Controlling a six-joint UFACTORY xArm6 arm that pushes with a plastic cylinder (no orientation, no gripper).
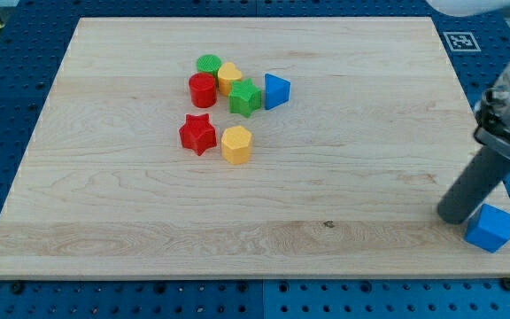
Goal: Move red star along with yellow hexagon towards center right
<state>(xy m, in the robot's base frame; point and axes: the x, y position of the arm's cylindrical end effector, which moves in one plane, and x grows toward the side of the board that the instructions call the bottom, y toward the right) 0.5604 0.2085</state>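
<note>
A pale wooden desk (pixel 326 177) lies on a blue perforated base (pixel 25 53). The red star (pixel 197 134) sits left of desk centre, close to the yellow hexagon (pixel 236 143) on its right, no long axis evident; five blocks cluster just above. My tip (pixel 454 215), grasping nothing, rests far right beside a blue cube (pixel 490 228).

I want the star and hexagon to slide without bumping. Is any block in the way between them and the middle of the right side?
Nothing visible blocks that path. The red star and yellow hexagon sit side by side, with bare board toward the view's right. My tip rests far off at lower right, beside a blue cube. The other blocks cluster above the pair.
</note>
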